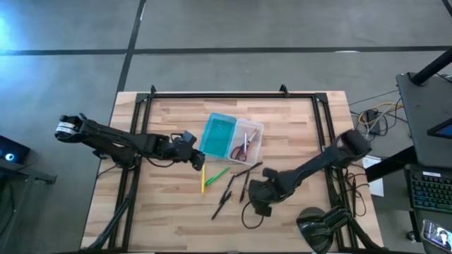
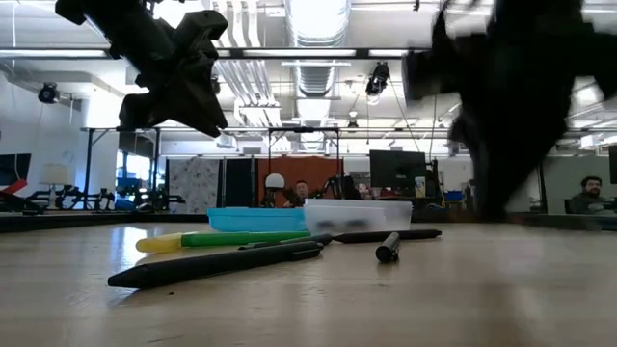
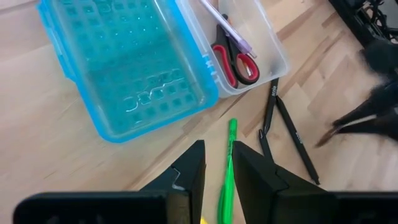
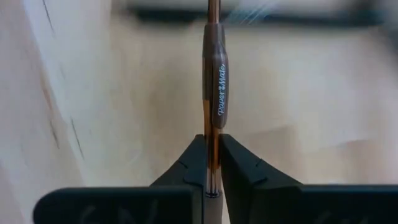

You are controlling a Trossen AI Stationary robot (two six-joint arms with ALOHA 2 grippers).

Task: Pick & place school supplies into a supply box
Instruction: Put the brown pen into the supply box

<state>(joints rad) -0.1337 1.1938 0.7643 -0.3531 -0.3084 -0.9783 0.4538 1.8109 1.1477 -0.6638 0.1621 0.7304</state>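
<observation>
The supply box lies open at the table's middle, teal half (image 1: 220, 134) beside clear half (image 1: 248, 141). Red-handled scissors (image 3: 236, 62) and a pink pen (image 3: 227, 28) lie in the clear half. A green pen (image 1: 217, 175), a yellow one (image 1: 203, 180) and four dark pens (image 1: 222, 201) lie on the table in front of the box. My left gripper (image 1: 194, 156) hangs above the green pen (image 3: 229, 168), narrowly open and empty. My right gripper (image 1: 260, 204), near the dark pens, is shut on a brown-orange pen (image 4: 214, 74). My right gripper pinches the brown-orange pen's barrel (image 4: 212, 140) between its two fingers. The pen runs along the fingers and sticks out ahead of their tips, its clip (image 4: 221, 87) facing the camera. Whether its far end touches the table cannot be told.
A black frame rail (image 1: 212, 95) runs along the table's far edge and down both sides. Bare wood lies at the near left (image 1: 141, 212). Cables and a keyboard (image 1: 427, 190) sit beyond the right edge. People sit far off in the room (image 2: 590, 191).
</observation>
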